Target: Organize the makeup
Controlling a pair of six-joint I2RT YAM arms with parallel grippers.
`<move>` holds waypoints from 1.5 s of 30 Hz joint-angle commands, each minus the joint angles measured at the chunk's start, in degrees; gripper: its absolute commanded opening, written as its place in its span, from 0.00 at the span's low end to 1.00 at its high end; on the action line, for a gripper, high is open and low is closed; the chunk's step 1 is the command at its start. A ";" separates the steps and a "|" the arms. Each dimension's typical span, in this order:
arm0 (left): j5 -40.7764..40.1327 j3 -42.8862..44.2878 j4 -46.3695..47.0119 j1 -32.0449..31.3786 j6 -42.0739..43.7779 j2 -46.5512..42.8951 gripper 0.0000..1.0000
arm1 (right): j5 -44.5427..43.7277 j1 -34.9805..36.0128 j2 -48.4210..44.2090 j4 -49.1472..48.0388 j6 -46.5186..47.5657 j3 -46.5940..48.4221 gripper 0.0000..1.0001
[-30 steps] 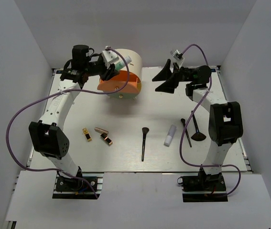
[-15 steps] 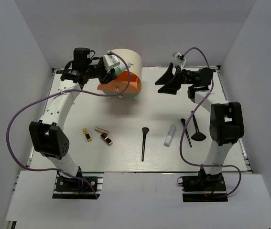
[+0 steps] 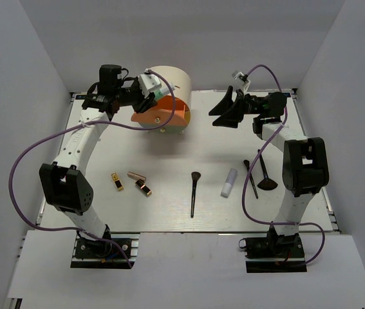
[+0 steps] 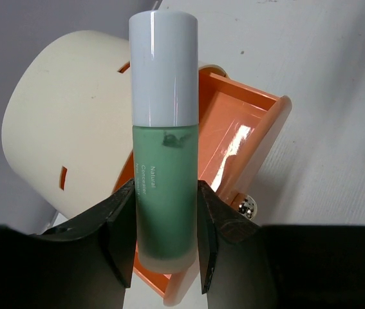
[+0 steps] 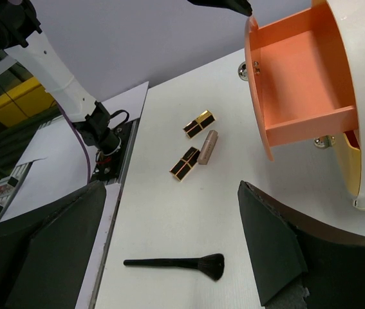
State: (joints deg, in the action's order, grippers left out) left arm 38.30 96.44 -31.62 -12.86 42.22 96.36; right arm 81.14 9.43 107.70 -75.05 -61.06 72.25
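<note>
Nearest the arm bases, a soft-headed brush (image 3: pixel 194 194) lies flat on the white table (image 3: pixel 169 148), long axis running near to far, bristles at the far end. To its left sits a cluster: a gold-black lipstick (image 3: pixel 117 181), a rose-gold lipstick (image 3: pixel 136 174) and a second gold-black piece (image 3: pixel 143 188), all flat and on slants. The rose-gold one runs from far-left to near-right and ends just beside that second piece. To the brush's right, a white tube (image 3: pixel 229 183) lies flat, its far end leaning slightly right; which end carries the cap I cannot tell. Just beyond it a thin brush (image 3: pixel 251 179) has its small head at the far end. Beside that, a fan brush (image 3: pixel 264 170) lies reversed, fan near and handle pointing away. All of these lie well apart from both pincers. Farther back, the right pincer (image 3: pixel 215 116) hangs above the table with its fingers spread wide, nothing between them, pointing left toward the box. At the far left the left pincer (image 4: pixel 166 225) is pinching a bottle (image 4: pixel 165 148) by its lower green body. The bottle's long axis runs straight out from the fingers, white cap leading. It hangs above the open orange drawer (image 4: pixel 246 129) of the cream half-round box (image 3: pixel 169 77).
</note>
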 commanded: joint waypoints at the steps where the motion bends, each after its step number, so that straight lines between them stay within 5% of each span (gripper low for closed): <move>1: -0.07 -0.47 1.38 -0.23 0.67 -0.56 0.36 | -0.72 -0.29 -2.67 -19.26 -0.38 -0.09 0.89; 35: -4.99 -2.40 4.37 -0.76 -0.29 -0.55 0.54 | -1.34 -0.38 -2.50 -20.49 -1.17 -0.09 0.89; 45: -13.24 -7.12 22.96 -0.76 -14.16 -8.10 0.60 | 2.96 -0.55 -1.53 -16.98 1.91 2.02 0.89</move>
State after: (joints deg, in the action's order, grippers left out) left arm 29.08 91.98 -18.57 -13.37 35.27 94.78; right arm 81.71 9.32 107.70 -75.05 -60.99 72.20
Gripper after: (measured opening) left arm 0.589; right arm 0.889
